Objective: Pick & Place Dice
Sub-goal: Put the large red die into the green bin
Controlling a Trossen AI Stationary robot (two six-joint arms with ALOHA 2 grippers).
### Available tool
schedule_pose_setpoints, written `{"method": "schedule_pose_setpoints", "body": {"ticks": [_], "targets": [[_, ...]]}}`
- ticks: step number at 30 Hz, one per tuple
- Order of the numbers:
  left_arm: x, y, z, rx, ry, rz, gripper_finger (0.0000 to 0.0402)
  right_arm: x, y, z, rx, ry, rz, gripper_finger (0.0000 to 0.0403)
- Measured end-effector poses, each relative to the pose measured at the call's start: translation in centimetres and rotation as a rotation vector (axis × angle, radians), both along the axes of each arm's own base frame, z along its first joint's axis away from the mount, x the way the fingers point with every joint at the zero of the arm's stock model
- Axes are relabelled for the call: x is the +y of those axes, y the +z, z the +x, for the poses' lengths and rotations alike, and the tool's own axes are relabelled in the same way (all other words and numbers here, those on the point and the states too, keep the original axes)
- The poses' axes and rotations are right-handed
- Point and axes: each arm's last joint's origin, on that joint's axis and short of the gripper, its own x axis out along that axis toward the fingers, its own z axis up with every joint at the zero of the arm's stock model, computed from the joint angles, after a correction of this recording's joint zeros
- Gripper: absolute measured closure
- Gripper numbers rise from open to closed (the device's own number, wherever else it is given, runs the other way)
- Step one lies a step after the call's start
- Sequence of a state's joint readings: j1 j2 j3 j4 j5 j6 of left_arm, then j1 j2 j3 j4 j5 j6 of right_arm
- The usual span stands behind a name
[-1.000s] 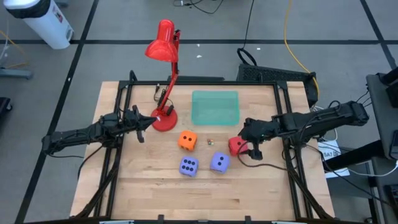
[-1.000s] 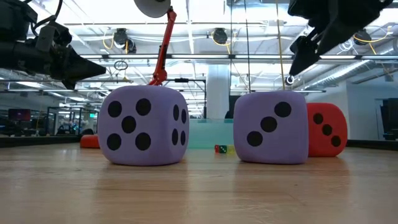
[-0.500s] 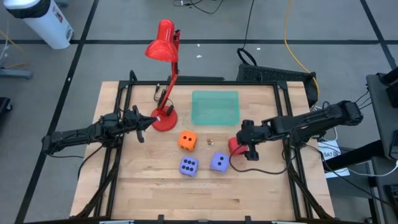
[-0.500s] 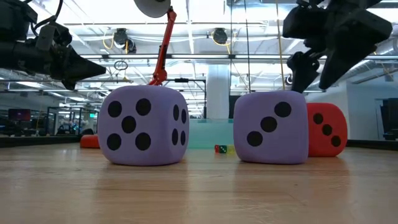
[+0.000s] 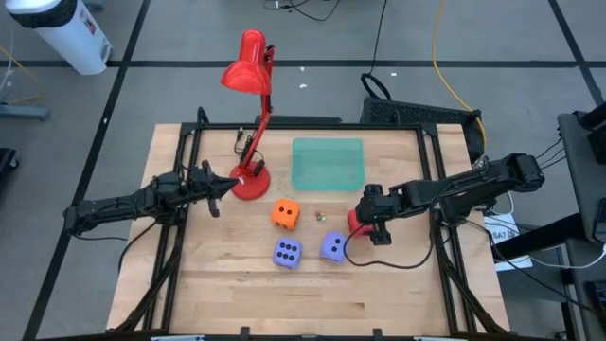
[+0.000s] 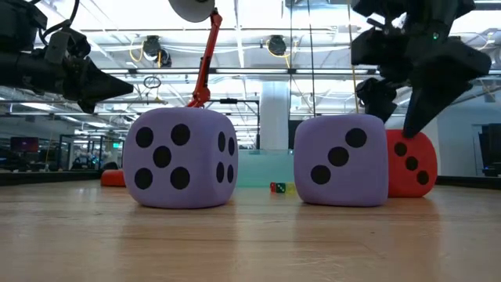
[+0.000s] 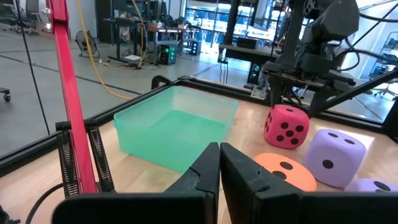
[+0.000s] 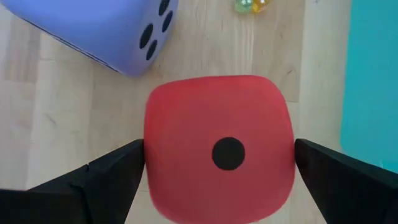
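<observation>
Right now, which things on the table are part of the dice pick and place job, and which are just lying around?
Part of the job:
- red die, between the open fingers of the right gripper
- orange die
- two purple dice
- probably the green tray

Just lying about:
- red desk lamp
- tiny dice
- left gripper, shut, waiting near the lamp

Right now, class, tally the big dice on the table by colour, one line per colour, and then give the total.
Purple-blue dice: 2
Orange die: 1
Red die: 1
Total: 4
</observation>
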State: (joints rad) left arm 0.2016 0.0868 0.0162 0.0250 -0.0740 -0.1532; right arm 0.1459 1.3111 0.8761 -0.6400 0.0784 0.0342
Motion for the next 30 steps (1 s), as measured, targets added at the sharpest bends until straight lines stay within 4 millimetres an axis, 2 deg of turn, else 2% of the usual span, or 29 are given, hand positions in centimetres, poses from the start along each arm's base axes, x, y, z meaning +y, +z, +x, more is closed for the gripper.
{"method": "schedule_pose_setpoints", "body": {"ticks": [7,17,25,30], "targets": [[0.0,0.0,0.0,0.0,-0.004,0.0,0.038,0.1,-0.9,0.5,0.038,0.016,-0.012,0.0002],[0.0,0.0,0.0,-0.001,-0.004,0.0,0.038,0.1,-1.1,0.5,0.047,0.025,0.002,0.0009],[0.0,0.0,0.0,-0.001,-0.004,-0.001,0.038,0.0,-3.4,-0.6,0.075,0.026,0.025,0.0011],[0.0,0.0,0.0,-0.003,-0.004,-0.008,0.038,0.0,-3.6,-0.6,0.066,0.009,0.041,0.0012]]}}
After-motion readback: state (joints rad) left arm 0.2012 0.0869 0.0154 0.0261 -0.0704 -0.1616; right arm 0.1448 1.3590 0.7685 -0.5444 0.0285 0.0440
